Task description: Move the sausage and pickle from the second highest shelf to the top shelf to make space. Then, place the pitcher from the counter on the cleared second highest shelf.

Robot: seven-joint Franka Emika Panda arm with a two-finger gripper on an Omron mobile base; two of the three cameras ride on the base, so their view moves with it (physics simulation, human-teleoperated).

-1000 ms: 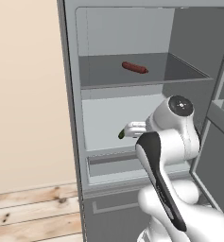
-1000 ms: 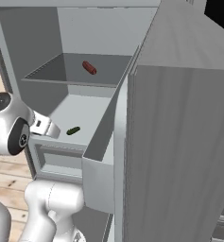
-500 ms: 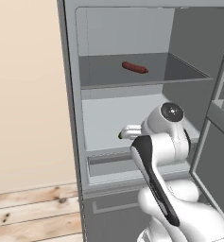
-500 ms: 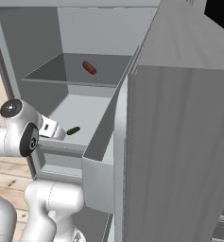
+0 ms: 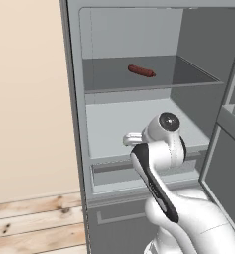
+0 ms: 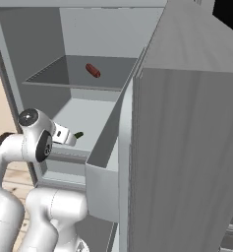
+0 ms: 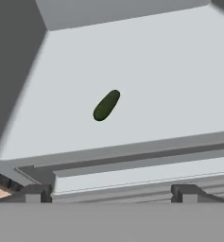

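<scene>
Hand view: pickle (image 7: 106, 105) lies alone on the pale, bright second highest shelf (image 7: 170, 71), tilted diagonally, roughly mid-shelf and set back from the front edge. Gripper (image 7: 111, 193) sits below it w/ both dark fingertips (image 7: 35, 193) spread far apart at the shelf's front lip; jaws released, nothing between them, pickle well clear of both tips.

Left base view: sausage (image 5: 141, 71) rests on the darker top shelf (image 5: 109, 79), near its middle, lying slightly slanted. White arm (image 5: 161, 149) rises from lower right, wrist bent in front of the second highest shelf (image 5: 114, 119), blocking the pickle from this side. Fridge door (image 5: 228, 149) stands open at right; wood floor (image 5: 34, 223) and beige wall (image 5: 25, 99) at left.

Right base view: sausage (image 6: 93, 70) on top shelf (image 6: 54, 78); pickle (image 6: 78, 134) on the shelf below, near its front edge, just beside the hand's tip. Gripper (image 6: 69, 138) points at it from the left, not touching as far as can be told. Door bin (image 6: 103, 162) juts forward at centre.
</scene>
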